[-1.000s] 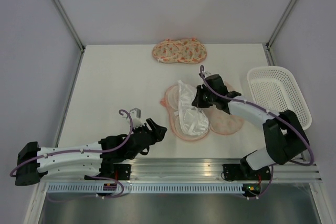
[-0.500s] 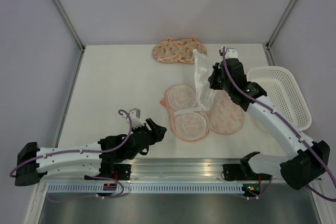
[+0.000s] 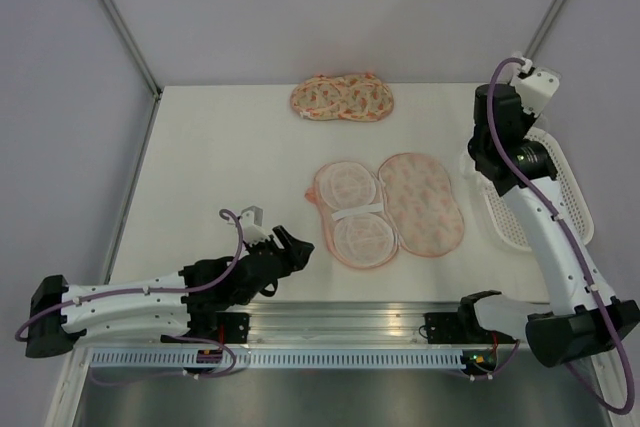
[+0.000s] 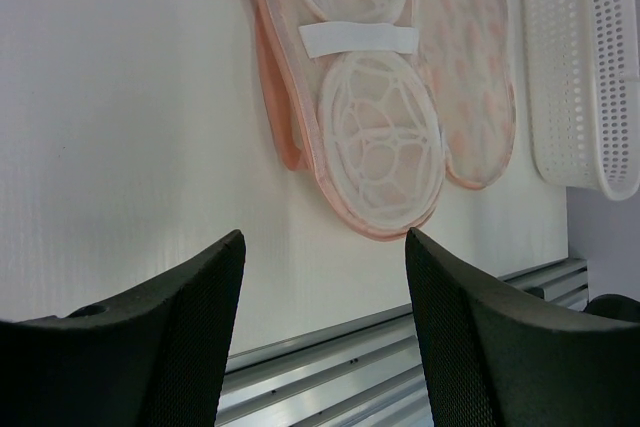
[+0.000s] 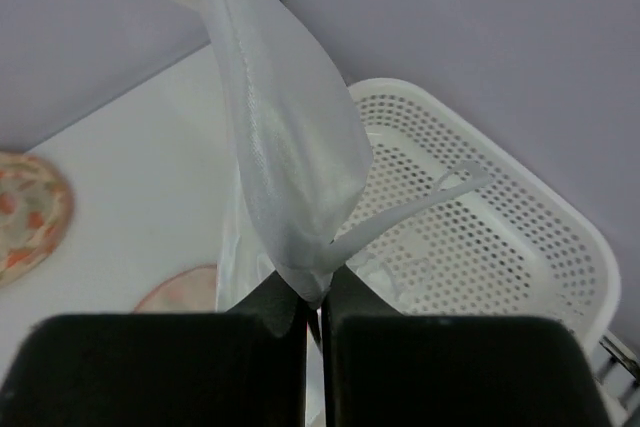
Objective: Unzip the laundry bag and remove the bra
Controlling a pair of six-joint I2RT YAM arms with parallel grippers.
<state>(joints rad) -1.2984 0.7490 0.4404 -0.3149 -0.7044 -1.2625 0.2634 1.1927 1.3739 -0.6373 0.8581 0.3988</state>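
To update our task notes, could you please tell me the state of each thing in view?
Laundry bag: unzipped, spread open flat.
Bra: out of bag, hanging in the air.
Right gripper: jaws shut on bra.
Left gripper: jaws open, empty.
Basket: upright, nothing seen inside.
Second pouch: closed.

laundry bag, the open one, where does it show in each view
Top external: the laundry bag lies open at mid-table.
Left wrist: the bag fills the top centre, beyond the open left gripper.
Right wrist: only a pink edge, likely the bag, low left behind the bra pinched in the right gripper.
Shared landmark: the white basket, right of the bag in all three.
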